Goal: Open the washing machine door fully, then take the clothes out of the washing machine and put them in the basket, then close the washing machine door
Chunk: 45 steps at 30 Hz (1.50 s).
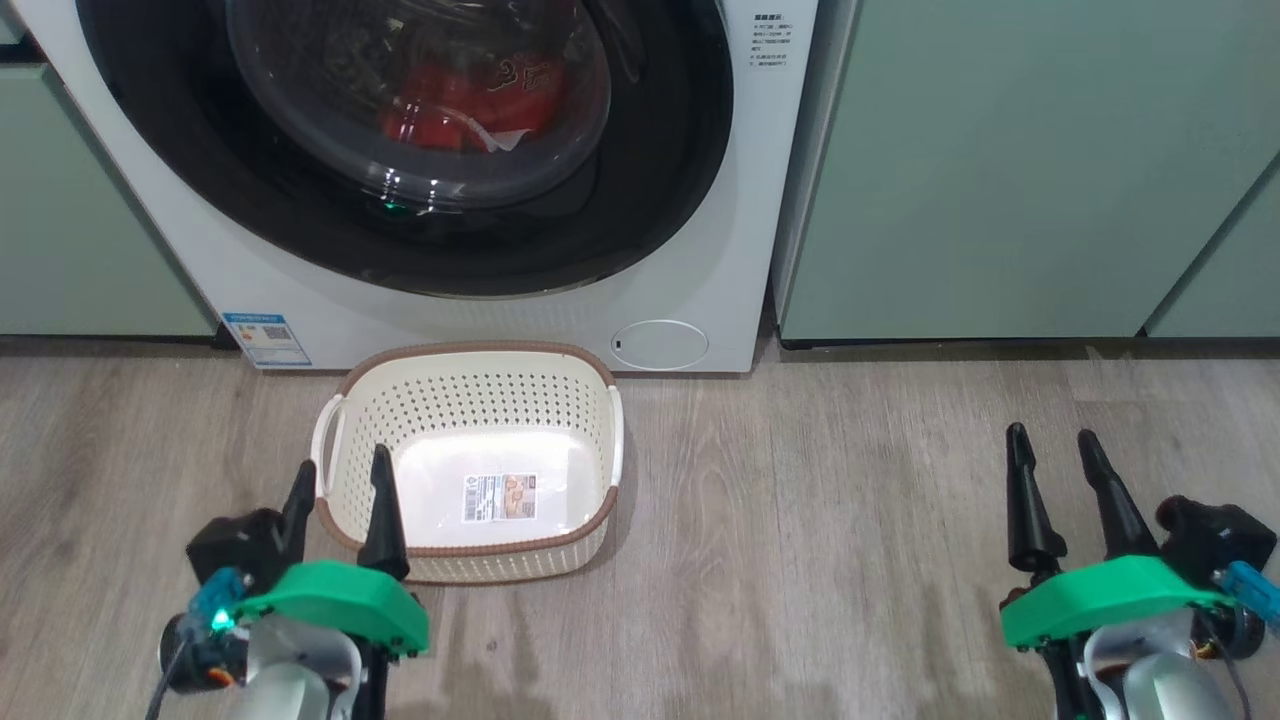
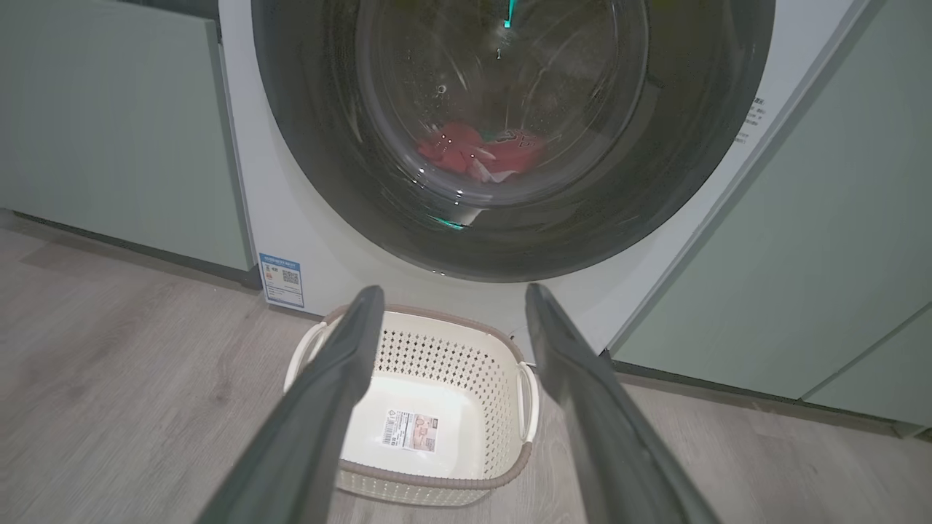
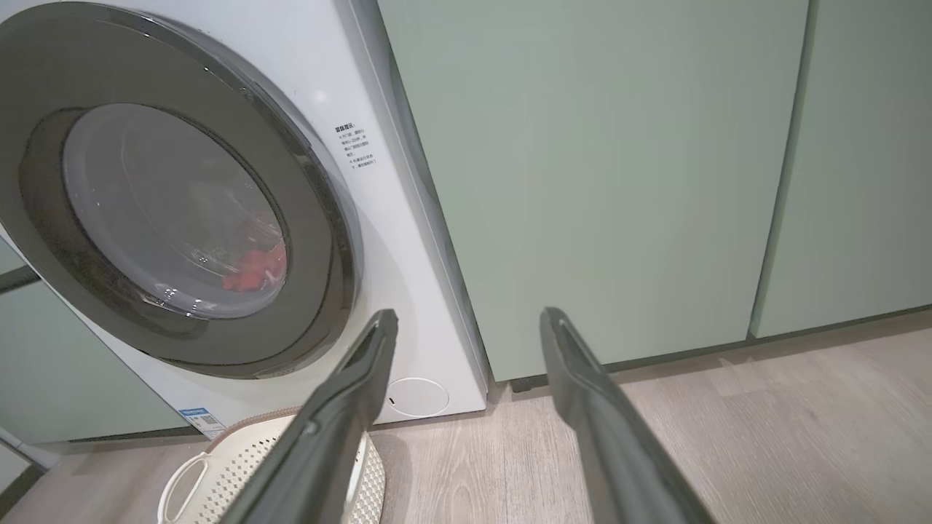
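Glossy black round door point(image 1: 650, 180) shut on white washing machine point(image 1: 720, 300); red clothes point(image 1: 460, 105) behind bulging glass. Perforated cream basket point(image 1: 470, 350) on wood-grain floor point(image 1: 800, 520), just ahead of left hand point(image 1: 342, 458); right hand point(image 1: 1052, 432) well apart. Both hands' fingers spread, holding nothing.

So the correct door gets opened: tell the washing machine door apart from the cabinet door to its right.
The washing machine door is round; the cabinet door is a flat rectangle. The washing machine door has a glossy black rim and a clear window showing red clothes; the cabinet door is plain pale green. Both are shut.
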Motion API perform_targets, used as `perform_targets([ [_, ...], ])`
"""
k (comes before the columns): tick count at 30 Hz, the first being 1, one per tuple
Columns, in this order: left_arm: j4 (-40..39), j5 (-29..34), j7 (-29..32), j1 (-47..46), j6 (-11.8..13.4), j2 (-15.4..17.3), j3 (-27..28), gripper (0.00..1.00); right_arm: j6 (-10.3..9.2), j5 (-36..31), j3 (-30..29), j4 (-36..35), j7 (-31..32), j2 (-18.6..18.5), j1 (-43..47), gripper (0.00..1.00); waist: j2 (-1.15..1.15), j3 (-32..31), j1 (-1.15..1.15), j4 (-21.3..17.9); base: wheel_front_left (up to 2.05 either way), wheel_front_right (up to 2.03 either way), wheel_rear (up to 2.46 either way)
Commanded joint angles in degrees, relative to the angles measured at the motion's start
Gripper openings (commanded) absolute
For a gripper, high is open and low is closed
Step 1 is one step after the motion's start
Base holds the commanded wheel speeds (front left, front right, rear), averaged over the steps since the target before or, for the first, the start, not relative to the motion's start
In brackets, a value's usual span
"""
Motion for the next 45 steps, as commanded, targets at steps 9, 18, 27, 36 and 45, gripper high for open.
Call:
perform_targets([
  [9, -2.39, 6.67, -2.29, -3.67, 1.08, 0.91, 1.04, 1.00, -0.03, -8.53, 1.24, -1.60, -2.34, -0.86, -2.84, 1.00, 0.00, -0.12, 0.00, 0.18, 0.00, 0.00, 0.00],
  [18, -1.92, 11.77, -3.81, -4.23, 0.11, -0.09, 2.24, 1.00, -0.03, -14.56, 1.11, -1.14, -3.87, -0.94, -3.18, 1.00, 0.00, -0.02, 0.00, 0.33, 0.00, 0.00, 0.00],
  [27, -0.65, 15.98, -5.16, -4.99, -1.69, -1.28, 4.19, 1.00, -0.03, -17.72, 1.09, -0.20, -5.22, -1.01, -3.63, 1.00, 0.00, 0.19, 0.00, 0.45, 0.00, 0.00, 0.00],
  [36, 1.39, 20.63, -6.35, -6.10, -3.99, -2.51, 6.66, 1.00, -0.03, -20.14, 1.30, 1.02, -6.40, -1.08, -3.93, 1.00, 0.00, 0.25, 0.00, 0.54, 0.00, 0.00, 0.00],
  [45, 3.28, 21.77, -6.35, -6.16, -5.14, -3.06, 7.91, 1.00, -0.03, -17.96, 1.03, 1.68, -6.40, -1.08, -3.58, 1.00, 0.00, 0.31, 0.00, 0.39, 0.00, 0.00, 0.00],
])
